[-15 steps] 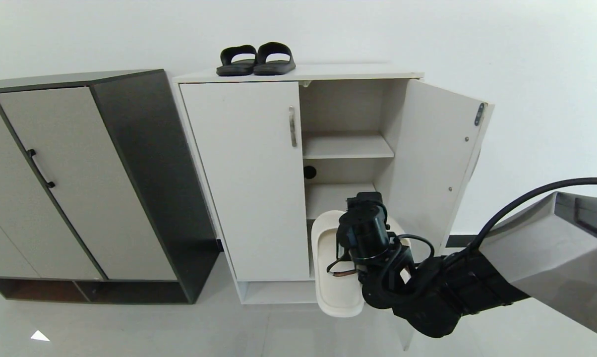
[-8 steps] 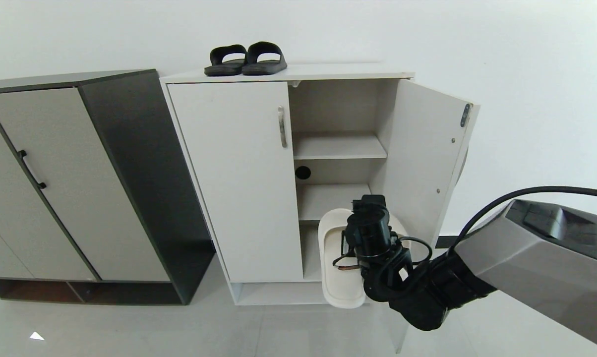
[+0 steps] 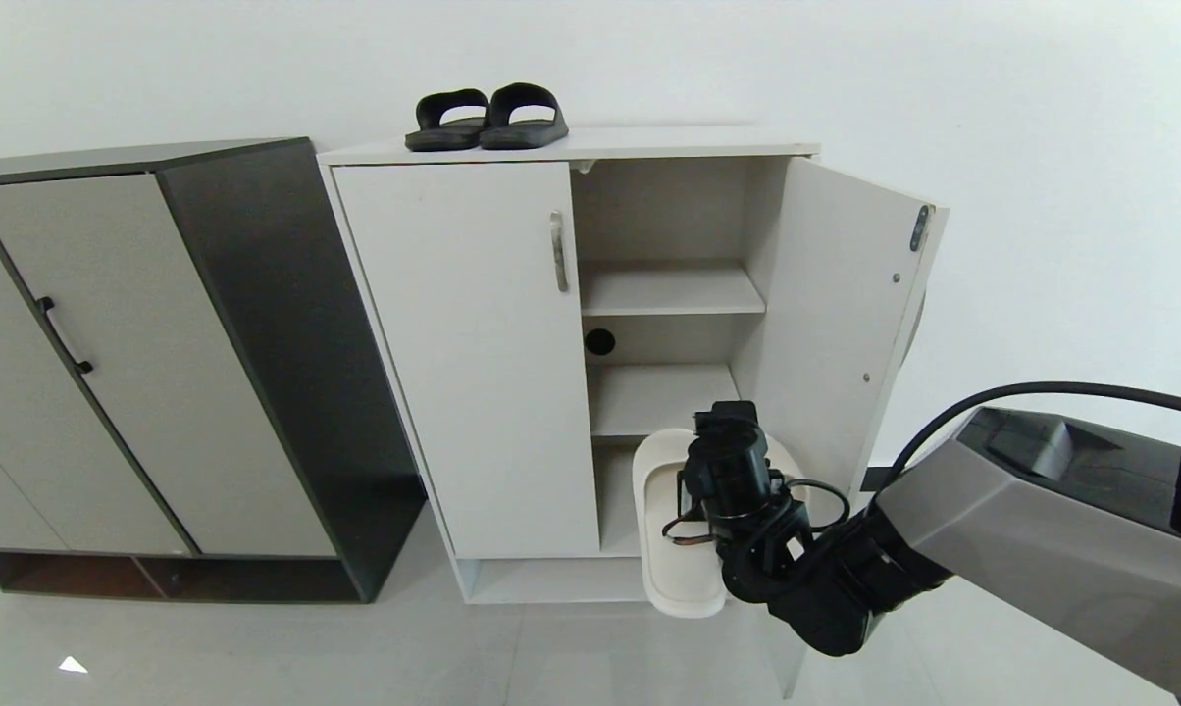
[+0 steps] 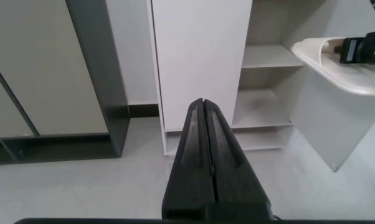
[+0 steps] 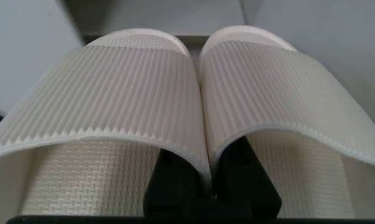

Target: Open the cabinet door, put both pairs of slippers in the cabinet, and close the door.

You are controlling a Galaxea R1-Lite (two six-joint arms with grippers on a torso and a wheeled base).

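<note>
My right gripper (image 5: pixel 212 183) is shut on the pair of white slippers (image 3: pixel 671 534), pinching their inner edges together. In the head view the white slippers hang in front of the open right half of the white cabinet (image 3: pixel 473 353), at the height of its lowest compartment. The ribbed straps of the white slippers (image 5: pixel 194 106) point toward the cabinet. A pair of black slippers (image 3: pixel 487 118) sits on the cabinet top at its left. My left gripper (image 4: pixel 204 112) is shut on nothing, low above the floor and facing the cabinet, with the white slippers (image 4: pixel 343 65) off to one side.
The cabinet's right door (image 3: pixel 836 324) stands open beside my right arm; its left door (image 3: pixel 473 392) is closed. Two bare shelves (image 3: pixel 669 289) (image 3: pixel 654 397) show inside. A dark grey cabinet (image 3: pixel 159 363) stands a little apart from the white one on the left. Bare floor (image 3: pixel 355 647) lies in front.
The head view has shifted a little, sliding the cabinets leftward. My right gripper has carried the white slippers slightly right relative to the cabinet opening and a touch lower.
</note>
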